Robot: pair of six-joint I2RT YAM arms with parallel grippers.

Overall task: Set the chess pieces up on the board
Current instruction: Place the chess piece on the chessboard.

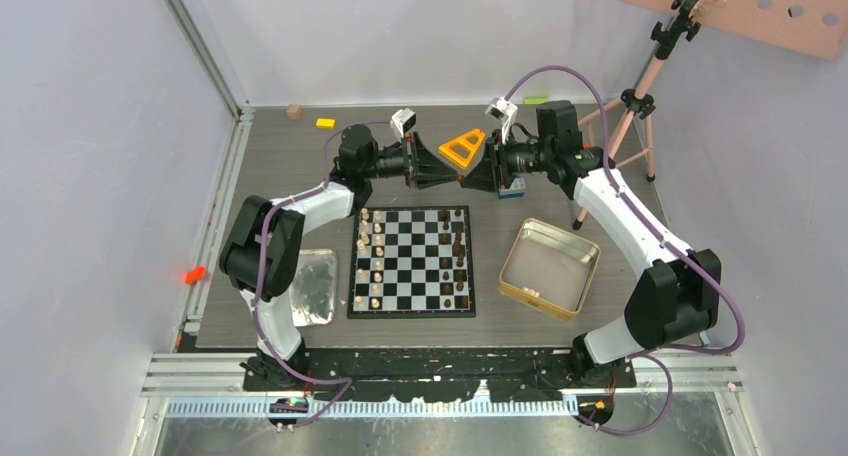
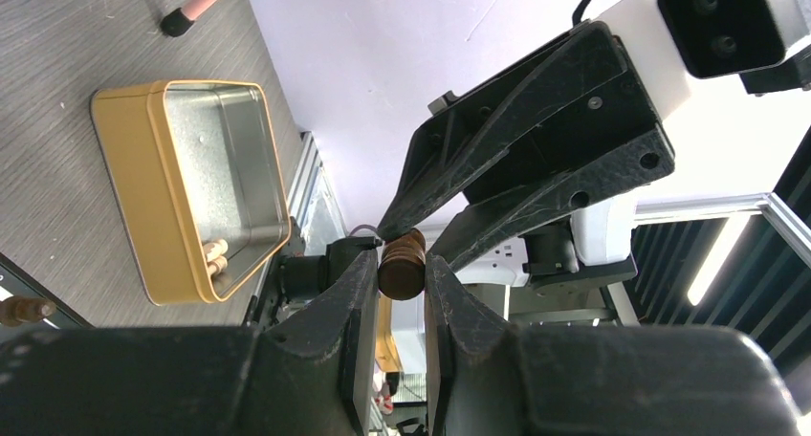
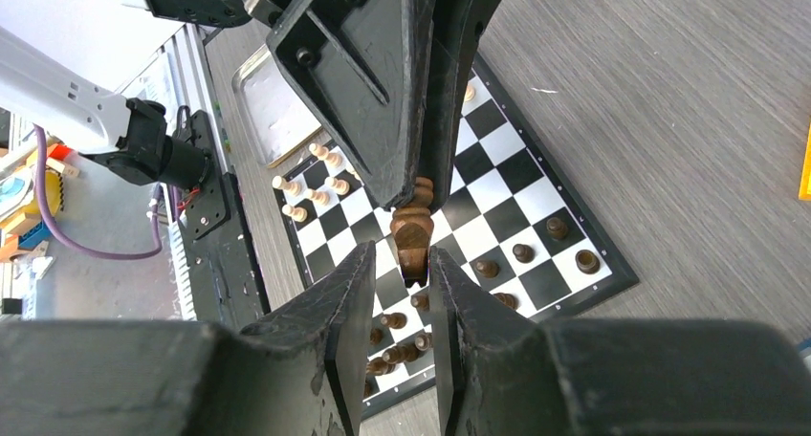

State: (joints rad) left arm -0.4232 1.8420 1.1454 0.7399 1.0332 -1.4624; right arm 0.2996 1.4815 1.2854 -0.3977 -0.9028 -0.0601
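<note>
From above, the left gripper (image 1: 452, 177) and right gripper (image 1: 476, 176) meet tip to tip just past the far edge of the board (image 1: 411, 306). Whatever sits between them is too small to see. Light pieces (image 1: 377, 242) line the board's left files, dark pieces (image 1: 459, 244) its right.

Left wrist: the left gripper clamps one dark brown chess piece (image 2: 402, 269) in a narrow grip. Two light pieces lie in the gold-rimmed tin (image 2: 124, 168).

Right wrist: above the board, the right fingers (image 3: 344, 302) flank that piece closely; I cannot tell whether they pinch it.
</note>
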